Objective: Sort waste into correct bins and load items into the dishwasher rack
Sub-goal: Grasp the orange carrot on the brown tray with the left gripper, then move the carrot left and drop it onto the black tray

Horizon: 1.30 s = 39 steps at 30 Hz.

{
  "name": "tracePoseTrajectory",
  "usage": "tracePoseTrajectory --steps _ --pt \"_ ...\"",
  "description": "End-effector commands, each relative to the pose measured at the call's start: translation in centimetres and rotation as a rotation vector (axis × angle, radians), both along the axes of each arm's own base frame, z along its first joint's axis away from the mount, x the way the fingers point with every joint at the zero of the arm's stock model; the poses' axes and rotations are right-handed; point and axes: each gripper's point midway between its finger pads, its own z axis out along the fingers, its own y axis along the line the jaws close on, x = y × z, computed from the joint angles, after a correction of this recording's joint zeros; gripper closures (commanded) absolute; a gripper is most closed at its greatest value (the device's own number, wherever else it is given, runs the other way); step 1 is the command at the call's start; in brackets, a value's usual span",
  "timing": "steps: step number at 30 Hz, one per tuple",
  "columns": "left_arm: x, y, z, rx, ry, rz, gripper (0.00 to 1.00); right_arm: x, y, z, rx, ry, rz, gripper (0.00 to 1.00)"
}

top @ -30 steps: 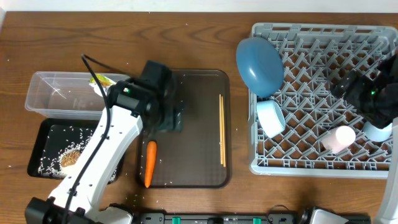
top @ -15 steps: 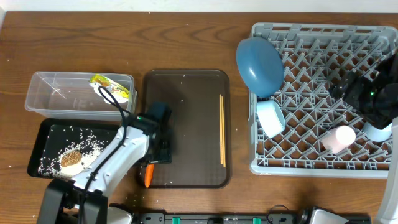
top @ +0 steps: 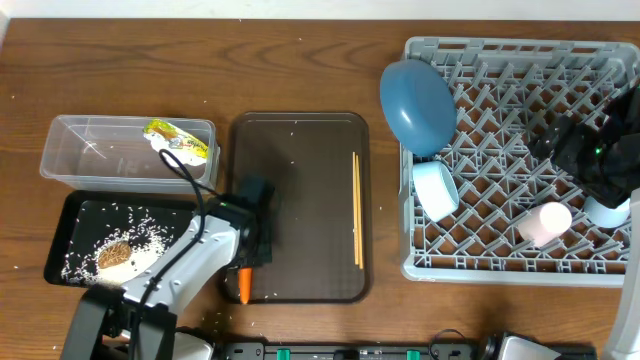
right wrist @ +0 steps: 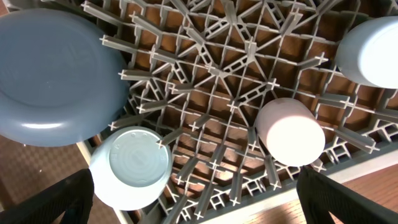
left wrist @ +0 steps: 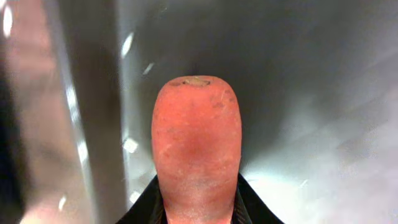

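Here the carrot (left wrist: 196, 149) sits pinched within the left gripper (top: 250, 255).

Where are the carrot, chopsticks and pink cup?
carrot (left wrist: 196, 149), left wrist view, middle of its orange body.
chopsticks (top: 356, 210), overhead view, halfway along the pair.
pink cup (right wrist: 290, 132), right wrist view, centre of its round upper face.
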Motion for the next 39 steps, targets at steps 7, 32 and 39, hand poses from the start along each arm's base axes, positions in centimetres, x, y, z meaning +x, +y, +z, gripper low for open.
tracePoseTrajectory --steps 7,32,39 --pt "4.0 3.3 8.0 0.073 -0.255 0.205 0.80 0.1 0.3 0.2 -0.004 -0.004 0.024 0.03" --pt "1.0 21.2 5.7 0.134 -0.321 1.205 0.52 0.0 0.3 0.2 -0.003 -0.001 0.023 0.03" --pt "4.6 19.2 9.5 -0.069 -0.442 1.059 0.36 0.0 0.3 0.2 -0.003 -0.001 0.024 0.03"
